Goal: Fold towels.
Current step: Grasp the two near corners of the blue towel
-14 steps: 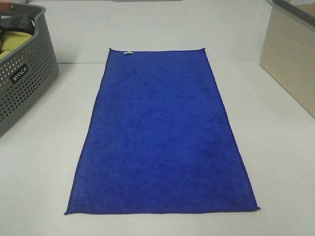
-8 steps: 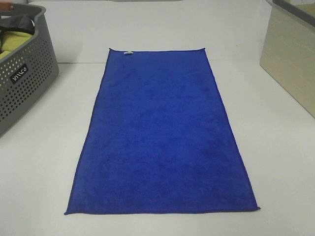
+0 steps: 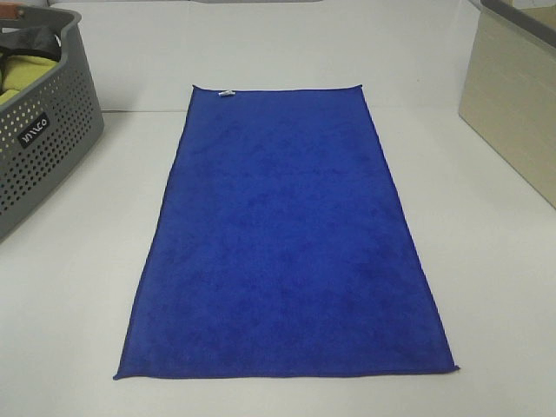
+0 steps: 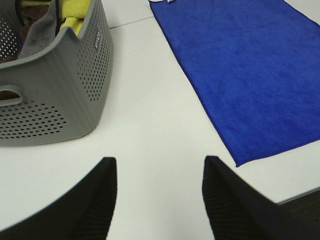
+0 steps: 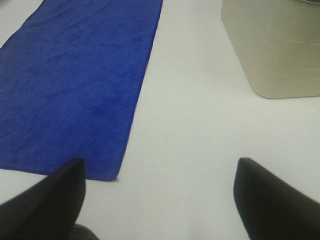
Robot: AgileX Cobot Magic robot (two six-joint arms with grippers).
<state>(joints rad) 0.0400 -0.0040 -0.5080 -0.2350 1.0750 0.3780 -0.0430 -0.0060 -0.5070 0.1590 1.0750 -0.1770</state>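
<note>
One royal-blue towel (image 3: 282,234) lies flat and fully spread along the middle of the white table, with a small white tag (image 3: 227,92) on its far short edge. Neither arm shows in the exterior high view. In the left wrist view my left gripper (image 4: 159,167) hangs open over bare table, near the towel's (image 4: 250,70) near left corner, holding nothing. My right gripper (image 5: 160,170) stands wide open above bare table, just off the towel's (image 5: 80,85) near right corner, also holding nothing.
A grey perforated basket (image 3: 39,143) with yellow-green and dark cloths stands at the far left, close beside the left gripper in its wrist view (image 4: 65,85). A beige bin (image 3: 512,104) stands at the far right and also shows in the right wrist view (image 5: 275,45).
</note>
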